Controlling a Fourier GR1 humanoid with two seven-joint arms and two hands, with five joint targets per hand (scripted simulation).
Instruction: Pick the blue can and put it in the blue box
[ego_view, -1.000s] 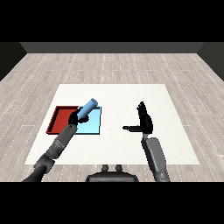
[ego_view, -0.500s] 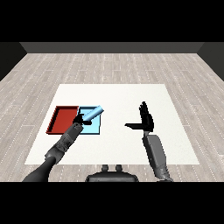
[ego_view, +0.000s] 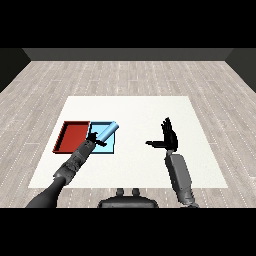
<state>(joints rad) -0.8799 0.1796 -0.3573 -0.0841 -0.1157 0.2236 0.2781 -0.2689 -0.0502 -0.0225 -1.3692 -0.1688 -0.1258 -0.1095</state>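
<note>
Blue can (ego_view: 108, 132) tilted over the blue box (ego_view: 114, 145), beside the red box (ego_view: 73, 136), let go by the opened fingers of my left hand (ego_view: 93, 138). Pick done; release done (can not yet visibly resting inside). My right hand (ego_view: 170, 136) hovers over the table (ego_view: 135, 110), fingers spread, grasping nothing.

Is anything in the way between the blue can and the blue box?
No, nothing visible is. The left hand is open beside the blue can, which is tilted over the blue tray. The red tray lies beside it, to the side. The right hand is away from both trays.
</note>
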